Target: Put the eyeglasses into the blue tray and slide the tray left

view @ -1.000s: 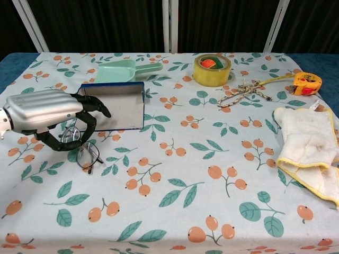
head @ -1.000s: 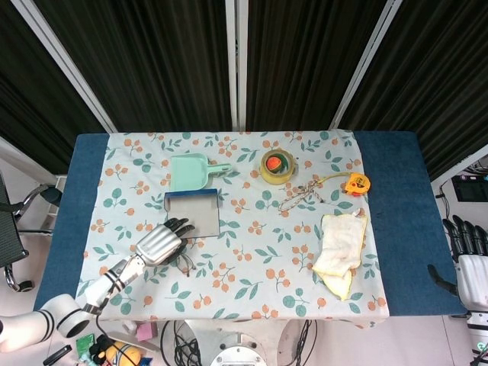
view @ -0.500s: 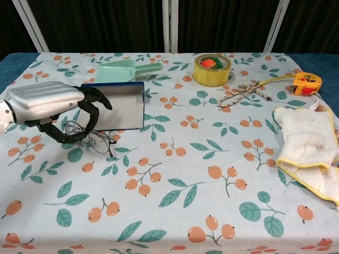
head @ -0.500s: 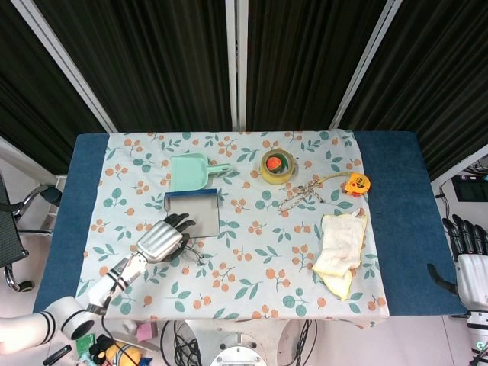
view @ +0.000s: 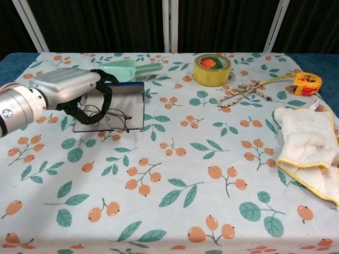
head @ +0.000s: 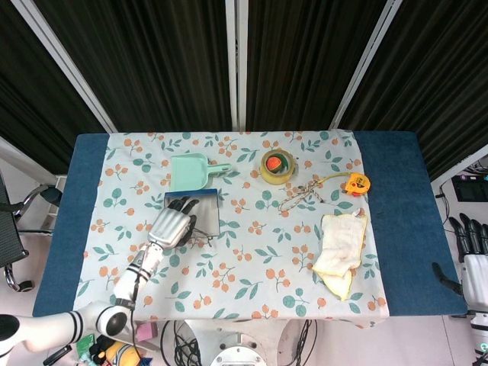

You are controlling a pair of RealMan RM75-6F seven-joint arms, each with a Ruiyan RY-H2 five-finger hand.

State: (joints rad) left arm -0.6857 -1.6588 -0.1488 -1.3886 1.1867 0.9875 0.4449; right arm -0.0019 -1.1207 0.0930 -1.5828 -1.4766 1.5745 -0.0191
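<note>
While the left hand [view: 71, 91] holds the eyeglasses [view: 108, 118] over the blue tray [view: 132, 108], its dark fingers [view: 100, 84] are curled around the near-left part of the frame, and the lenses sit above the tray's front edge; whether they touch the tray floor cannot be determined. In the head view the same hand [head: 171, 226] covers the tray's left half. The right hand [head: 473, 255] rests off the table's right edge, fingers upright and apart, holding nothing. Behind the tray lies a green dustpan [view: 124, 69]. Further right are a tape roll [view: 212, 70], a tape measure [view: 306, 82] and a yellow-trimmed cloth [view: 310, 145].
</note>
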